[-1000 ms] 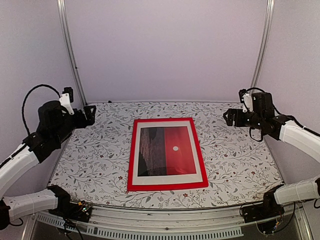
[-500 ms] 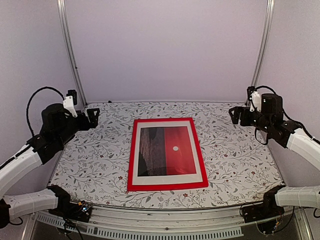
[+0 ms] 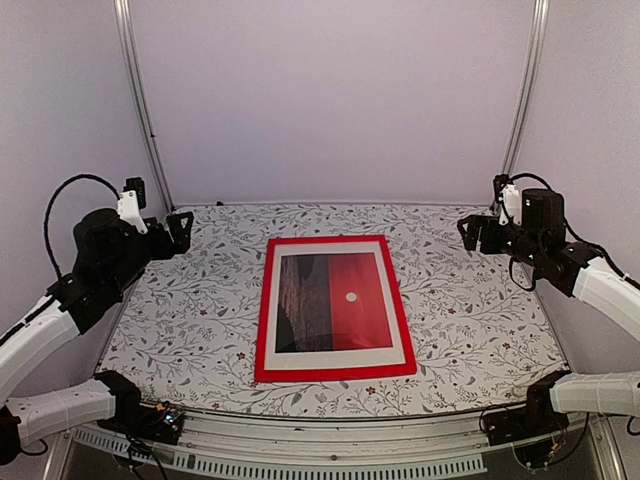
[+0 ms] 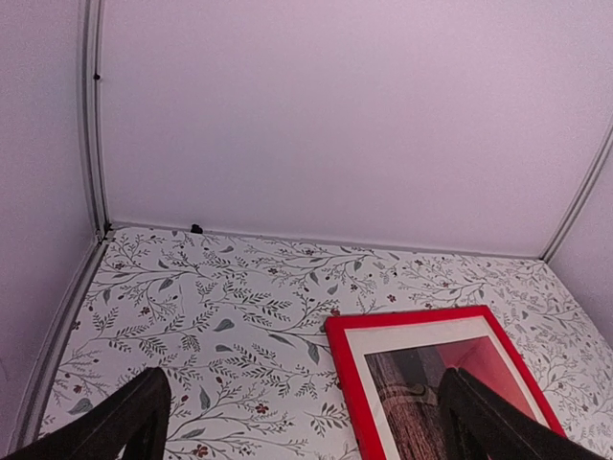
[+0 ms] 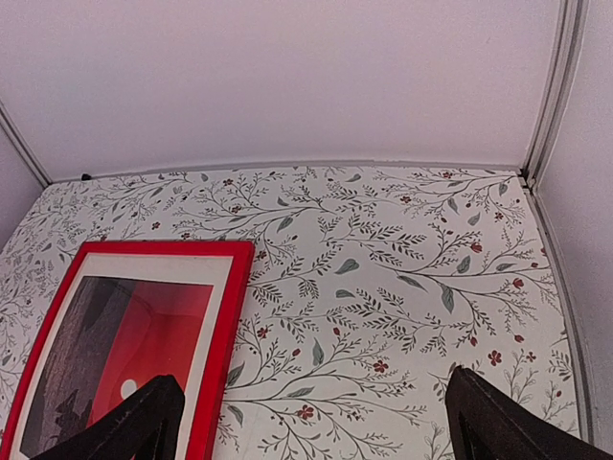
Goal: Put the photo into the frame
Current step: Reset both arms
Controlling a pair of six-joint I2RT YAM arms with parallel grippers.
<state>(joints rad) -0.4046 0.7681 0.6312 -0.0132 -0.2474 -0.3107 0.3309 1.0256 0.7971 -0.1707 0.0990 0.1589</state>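
As far as we can judge, the task is done or all but done: the photo [image 3: 330,300] already sits inside the frame [image 3: 335,372], which lies flat and face up in the middle of the table [image 3: 460,320]. We see the frame's red border whole on all 4 sides. Within it runs a white mat [image 3: 335,358], and within the mat shows the photo, its brown half toward the left arm and its red half with the white dot toward the right arm. The photo's edges line up with the mat's opening, and no corner sticks out or rides over the border. Since the frame lies face up, we cannot tell how the back is closed, nor whether any pane covers the photo.

The frame is the only holder we see, and it holds 2 things, the mat and the photo.

Both arms are raised at the table's sides, well apart from the frame. The left gripper [image 3: 178,232] stands wide open and empty. The right gripper [image 3: 470,232] is spread just as wide and holds nothing. Each wrist view shows its 2 fingers far apart with only table and frame beyond them. We judge that nothing is left but perhaps a check of the fit.
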